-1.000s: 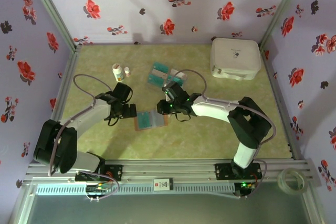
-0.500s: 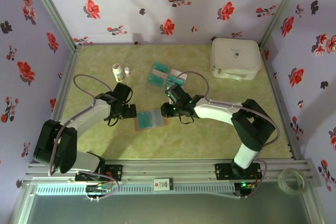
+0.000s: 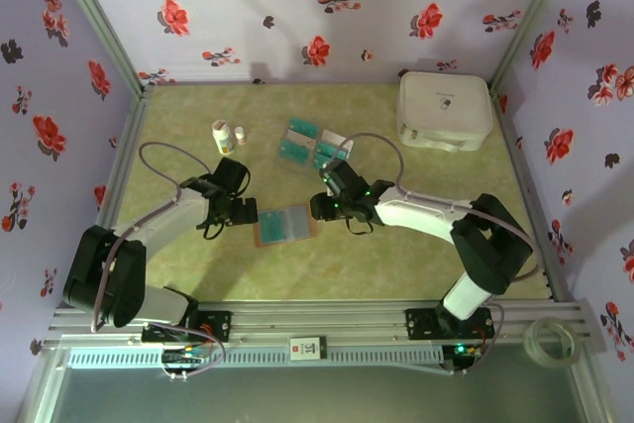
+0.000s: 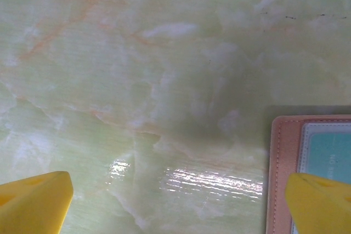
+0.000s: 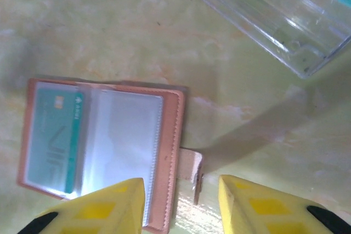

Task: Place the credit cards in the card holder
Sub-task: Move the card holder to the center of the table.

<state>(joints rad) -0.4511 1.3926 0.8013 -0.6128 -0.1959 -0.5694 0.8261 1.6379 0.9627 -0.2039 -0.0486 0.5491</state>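
The holder [image 3: 285, 225] lies open on the counter [image 3: 396, 255] between the 2 grippers, 1 teal card [image 5: 52, 135] already tucked in, the sleeve [image 5: 129, 135] beside it empty. The loose cards [image 3: 294, 151] lie beyond it, in a clear tray [image 5: 263, 15]. They look thin, stiff and slick, probably hard to lift flat, so best pinched by an edge. The holder looks soft and light and may slide unless pinned. The left gripper [image 4: 175, 195] is wide and empty, 1 finger above the holder's left edge. The right gripper [image 5: 181, 206] is moderately spread, empty, straddling the holder's right edge and clasp tab [image 5: 192, 173].
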